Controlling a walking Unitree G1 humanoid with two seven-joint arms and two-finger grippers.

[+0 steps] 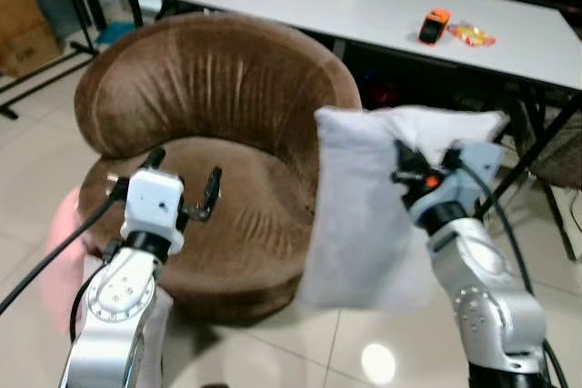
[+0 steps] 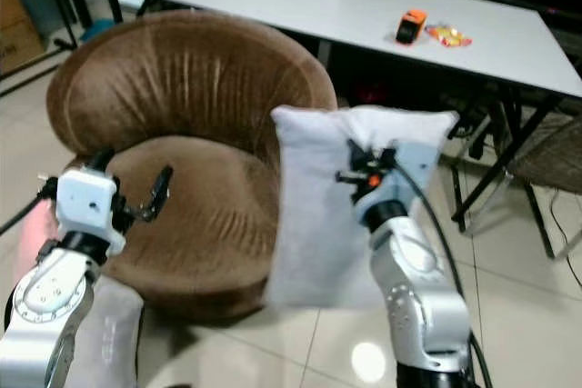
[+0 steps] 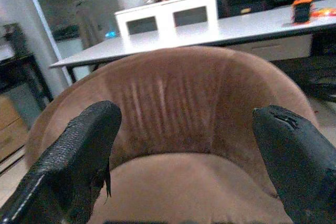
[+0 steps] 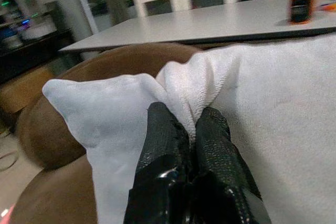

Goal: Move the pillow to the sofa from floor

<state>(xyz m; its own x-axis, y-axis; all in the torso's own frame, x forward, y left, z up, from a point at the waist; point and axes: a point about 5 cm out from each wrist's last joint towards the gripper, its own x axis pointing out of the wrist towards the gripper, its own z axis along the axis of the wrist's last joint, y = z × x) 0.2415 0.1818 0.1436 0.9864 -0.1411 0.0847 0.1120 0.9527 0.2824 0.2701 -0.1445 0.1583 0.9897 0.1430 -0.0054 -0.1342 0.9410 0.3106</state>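
Left eye view shows a round brown sofa before a long white table. Just right of its seat hangs the white pillow, pinched in the right gripper. Left gripper, fingers spread, hovers over the seat.

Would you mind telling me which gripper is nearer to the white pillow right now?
Right. The right gripper is shut on a fold of the white pillow, holding it up beside the brown sofa. The left gripper hangs open over the sofa's seat, apart from the pillow.
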